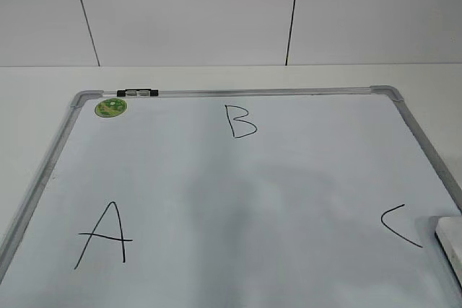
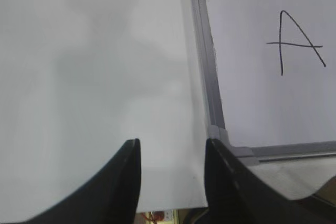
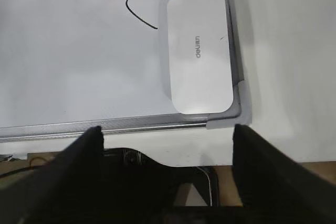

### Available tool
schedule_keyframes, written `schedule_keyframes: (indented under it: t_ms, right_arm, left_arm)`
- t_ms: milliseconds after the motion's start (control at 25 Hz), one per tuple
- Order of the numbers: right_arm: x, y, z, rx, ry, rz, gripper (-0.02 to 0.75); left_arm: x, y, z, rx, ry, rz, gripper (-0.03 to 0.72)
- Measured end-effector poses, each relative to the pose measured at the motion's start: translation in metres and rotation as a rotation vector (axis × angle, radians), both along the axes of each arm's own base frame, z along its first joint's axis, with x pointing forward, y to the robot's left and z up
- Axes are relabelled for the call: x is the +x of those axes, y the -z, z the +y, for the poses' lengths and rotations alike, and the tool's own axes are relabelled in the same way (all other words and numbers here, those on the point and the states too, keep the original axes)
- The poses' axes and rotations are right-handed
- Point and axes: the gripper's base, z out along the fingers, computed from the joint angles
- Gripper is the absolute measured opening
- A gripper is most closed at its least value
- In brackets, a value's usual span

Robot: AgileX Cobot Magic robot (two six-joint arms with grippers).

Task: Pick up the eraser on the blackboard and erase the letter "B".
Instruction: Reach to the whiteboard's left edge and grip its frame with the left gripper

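Observation:
The blackboard is a pale whiteboard with a grey frame that fills the table. The letter "B" is drawn in black near its far edge. The eraser, a white rounded block, lies at the board's near right corner, next to the "C"; it also shows in the right wrist view. My right gripper is open and empty, just off the board's near edge, short of the eraser. My left gripper is open and empty over the bare table, left of the board's corner. Neither gripper shows in the exterior view.
A large black "A" sits at the near left of the board, also in the left wrist view. A green round sticker and a black-and-white marker are at the far left corner. The table's front edge is close below the board.

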Motion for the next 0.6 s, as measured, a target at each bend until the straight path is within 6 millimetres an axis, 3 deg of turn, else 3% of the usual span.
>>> schedule_keyframes:
  t_ms: [400,600]
  right_arm:
    - [0.040,0.015,0.003,0.027,-0.004,0.222,0.584]
    - [0.052,0.022,0.003,0.023,-0.011,0.289,0.584]
  left_arm:
    - [0.063,-0.027,-0.012,-0.053,0.003,0.272,0.307]
    - [0.107,-0.019,-0.017,-0.047,-0.003,0.438,0.307]
